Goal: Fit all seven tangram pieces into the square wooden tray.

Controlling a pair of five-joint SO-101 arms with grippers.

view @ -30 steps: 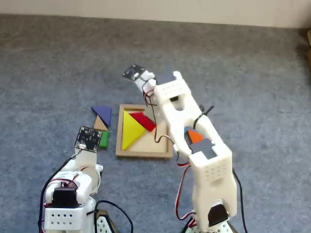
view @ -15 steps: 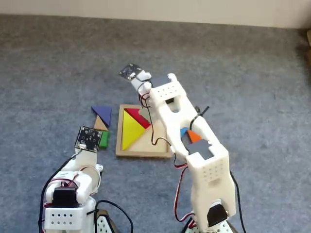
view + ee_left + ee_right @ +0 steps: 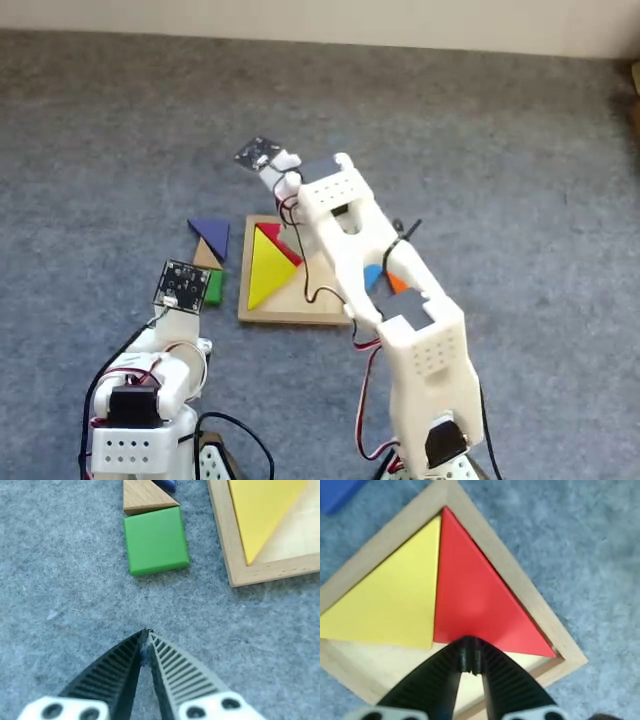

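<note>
R gripper point(image 3: 470, 662) clenched on nothing, tips at edge of red triangle point(image 3: 475, 605), maybe touching. Red lies in tray point(image 3: 512, 580) flush w/ yellow triangle point(image 3: 395, 605). L gripper point(image 3: 146, 645) clenched, empty, over carpet near green square point(image 3: 156, 540), w/ tan triangle point(image 3: 145, 496) just beside it, blue triangle point(image 3: 210, 232) beyond. Orange piece point(image 3: 397, 284) half-hidden by R arm.

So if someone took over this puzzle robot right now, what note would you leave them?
Left gripper: shut, empty, pointing at the grey carpet near the green square piece.
Right gripper: shut, tips at the red triangle piece inside the square wooden tray.
Done: large yellow triangle and red triangle lie in the tray.
Left: green square, tan wooden triangle and dark blue triangle on the left arm's side; orange piece and light blue piece opposite, partly hidden.
</note>
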